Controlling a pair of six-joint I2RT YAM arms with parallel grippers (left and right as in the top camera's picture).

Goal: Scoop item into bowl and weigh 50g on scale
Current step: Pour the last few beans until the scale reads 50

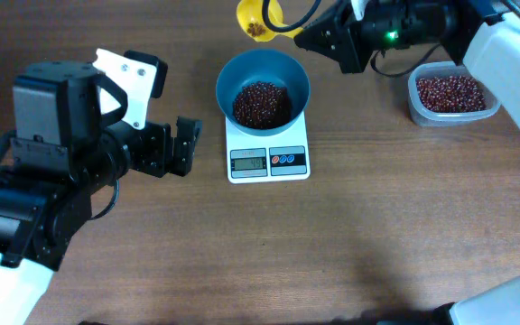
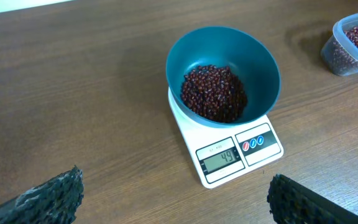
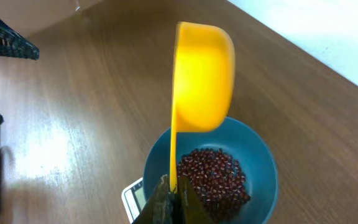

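Note:
The teal bowl [image 1: 263,70] stands on the white scale [image 1: 267,162] and holds a heap of reddish-brown beans [image 1: 261,103]. In the left wrist view the bowl [image 2: 224,62] and beans [image 2: 214,92] show too, and the scale [image 2: 229,158] display reads 49. My right gripper [image 1: 310,36] is shut on the handle of a yellow scoop [image 1: 256,20], held above the bowl's far rim with a few beans in it. The right wrist view shows the scoop [image 3: 202,78] edge-on above the bowl [image 3: 260,162], my fingers [image 3: 174,198] pinching its handle. My left gripper [image 1: 186,144] is open and empty, left of the scale.
A clear plastic tub [image 1: 450,97] of beans stands at the right back, also in the left wrist view [image 2: 353,40]. The right arm reaches across the back of the table above it. The left arm's bulk fills the left side.

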